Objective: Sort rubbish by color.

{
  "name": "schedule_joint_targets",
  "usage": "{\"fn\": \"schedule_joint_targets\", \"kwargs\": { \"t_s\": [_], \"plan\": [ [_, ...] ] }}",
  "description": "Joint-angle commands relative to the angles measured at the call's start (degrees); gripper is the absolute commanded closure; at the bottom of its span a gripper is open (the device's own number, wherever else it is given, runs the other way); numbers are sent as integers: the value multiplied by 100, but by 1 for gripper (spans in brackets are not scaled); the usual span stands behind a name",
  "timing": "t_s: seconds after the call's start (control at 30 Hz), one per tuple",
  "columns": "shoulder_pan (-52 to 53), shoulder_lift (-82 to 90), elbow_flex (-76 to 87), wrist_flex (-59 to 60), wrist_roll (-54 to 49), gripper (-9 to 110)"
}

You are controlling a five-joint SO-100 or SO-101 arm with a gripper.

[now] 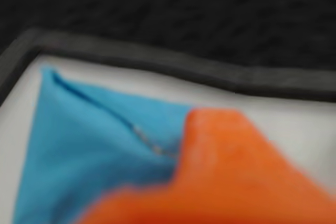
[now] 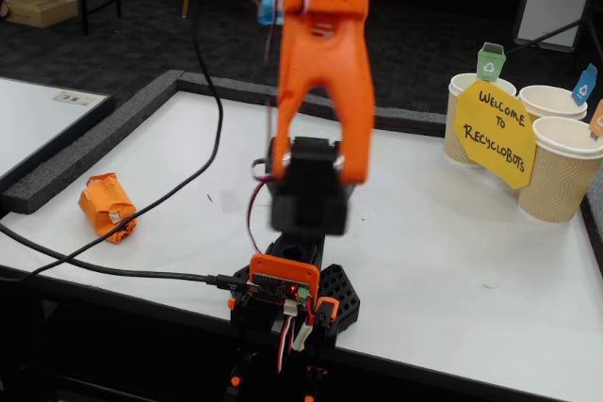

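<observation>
Gripper — holding one light blue wad | one orange wad at 9 o'clock | three cups at 2 o'clock | sign: "Welcome to Recyclobots"

The orange wad looks like crumpled paper with a glossy tape band. The table is smooth matt white, edged with rough dark foam-like strips. The arm is matt orange plastic. The cups are ribbed beige paper.
</observation>
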Motion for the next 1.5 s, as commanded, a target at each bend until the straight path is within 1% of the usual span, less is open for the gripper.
{"fn": "schedule_joint_targets", "kwargs": {
  "t_s": [0.0,0.2,0.5,0.6,0.93,1.03,1.13,1.23,1.3,1.47],
  "plan": [
    [1037,387,299,-580,-308,101],
    [2505,1204,1204,-1336,-1178,101],
    [3797,1934,1916,-1644,-1239,101],
    [4052,1951,2013,-1793,-1248,101],
    [4307,1784,2303,-2215,-1248,101],
    [4518,1397,2320,-2479,-1248,101],
    [4702,598,2171,-2892,-1248,101],
    [4878,-800,1573,-3313,-1239,101],
    [4887,-1459,1274,-3850,-1239,101],
    [4896,-3217,185,-4676,-1239,101]
  ]
}}
